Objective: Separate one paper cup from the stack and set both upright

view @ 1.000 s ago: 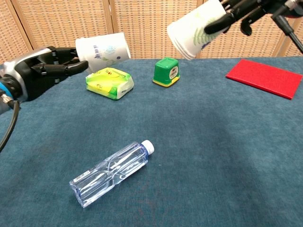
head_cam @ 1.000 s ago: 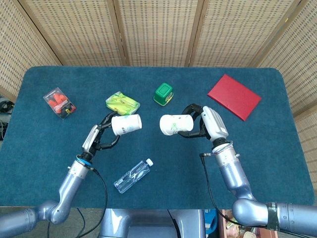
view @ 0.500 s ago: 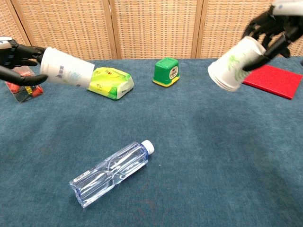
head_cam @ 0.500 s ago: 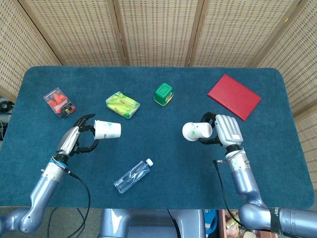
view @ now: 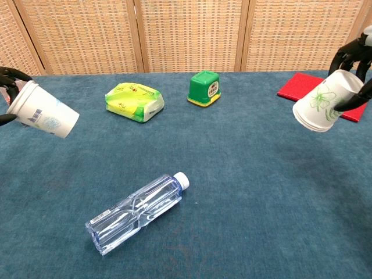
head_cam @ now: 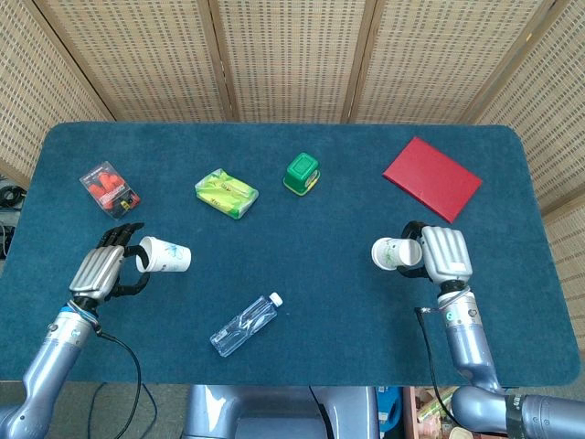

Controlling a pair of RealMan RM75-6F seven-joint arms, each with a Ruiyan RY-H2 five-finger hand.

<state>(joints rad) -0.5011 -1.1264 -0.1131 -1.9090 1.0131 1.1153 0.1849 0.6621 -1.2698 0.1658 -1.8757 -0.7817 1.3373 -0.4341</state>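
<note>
Two white paper cups are apart, one in each hand, both above the table. My left hand (head_cam: 103, 269) grips a cup with a blue print (head_cam: 164, 257) at the table's left, tilted with its base pointing right and down; the same cup (view: 42, 110) shows at the chest view's left edge, with only the fingertips (view: 7, 74) in frame. My right hand (head_cam: 444, 255) holds a cup with a green print (head_cam: 396, 253) at the right, lying nearly sideways with its open mouth toward the table's middle. That cup (view: 324, 108) hangs tilted at the right edge.
A clear plastic bottle (head_cam: 244, 324) lies near the front middle. A yellow-green packet (head_cam: 226, 193) and a green box (head_cam: 302, 173) sit further back. A red packet (head_cam: 110, 188) lies back left, a red book (head_cam: 431, 177) back right. The table (head_cam: 302, 274) is blue cloth.
Both hands have carried their cups outward and toward the front, left hand leftward, right hand rightward. The cups are now far apart and lower.
</note>
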